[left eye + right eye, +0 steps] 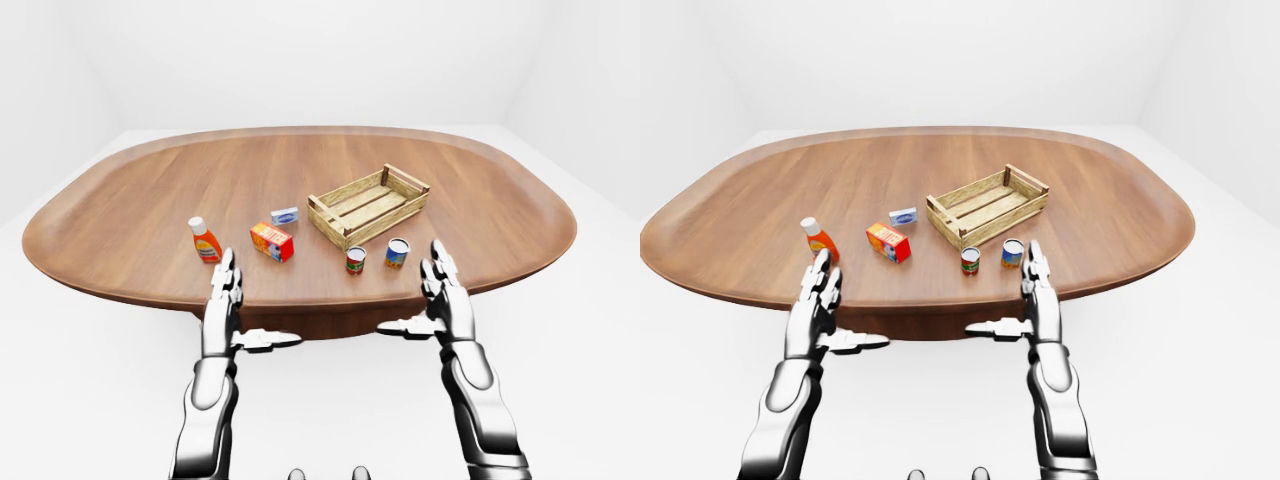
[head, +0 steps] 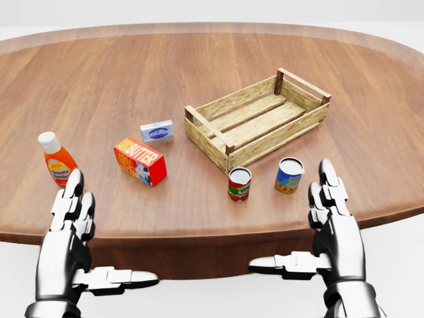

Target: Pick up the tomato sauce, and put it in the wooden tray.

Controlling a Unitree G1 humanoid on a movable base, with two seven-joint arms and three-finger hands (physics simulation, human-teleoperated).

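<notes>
The tomato sauce, a small red can (image 2: 239,183), stands upright on the brown table (image 2: 199,79), just below the near corner of the wooden tray (image 2: 258,119) in the head view. The tray holds nothing. My left hand (image 2: 71,218) is open at the table's near edge, lower left, beside an orange bottle. My right hand (image 2: 332,211) is open at the lower right, to the right of a blue can and apart from the red can. Both hands hold nothing.
A blue can (image 2: 289,175) stands right of the red can. A red butter box (image 2: 140,160), a small blue-white box (image 2: 157,130) and an orange ketchup bottle (image 2: 57,159) lie left of the tray. The table's near edge (image 2: 199,228) runs under both hands.
</notes>
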